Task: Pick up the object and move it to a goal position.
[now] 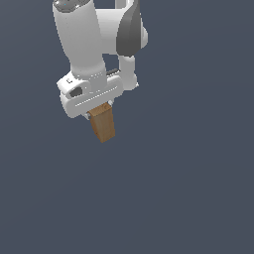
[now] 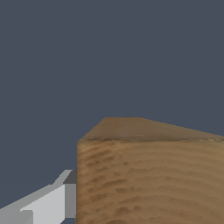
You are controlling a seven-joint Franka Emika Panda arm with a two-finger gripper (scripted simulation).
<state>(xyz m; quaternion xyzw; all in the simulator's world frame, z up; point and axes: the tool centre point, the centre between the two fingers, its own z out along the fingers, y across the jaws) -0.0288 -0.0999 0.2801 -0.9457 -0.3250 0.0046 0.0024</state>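
Tan-brown wood with a visible grain made up the object point(image 1: 102, 124), a small elongated block that hung beneath the white pincer point(image 1: 100, 110) in the exterior view. Its upper end sat tucked up between the fingers, and its longer part stuck out below them, tilted a little so that the lower end leaned toward the exterior view's right. The block was narrower than the pincer body above it. Nothing touched it from below; only the flat dark blue-grey background showed around and under it, and whether that was a surface or empty space could not be told.

In the wrist view the object point(image 2: 148, 179) filled much of the picture, one broad grained face toward the camera and a narrower, darker face receding behind it. A pale grey finger point(image 2: 52, 201) lay right against the block's side, with a darker pad at the point of contact. The other finger was out of sight in that view.

The pincer was clamped on the block, its fingers drawn in against its sides. Above it rose the arm point(image 1: 82, 39), a thick white link with a dark grey joint cover toward the exterior view's right, reaching up out of the picture. No marker for a goal position could be made out in either view.
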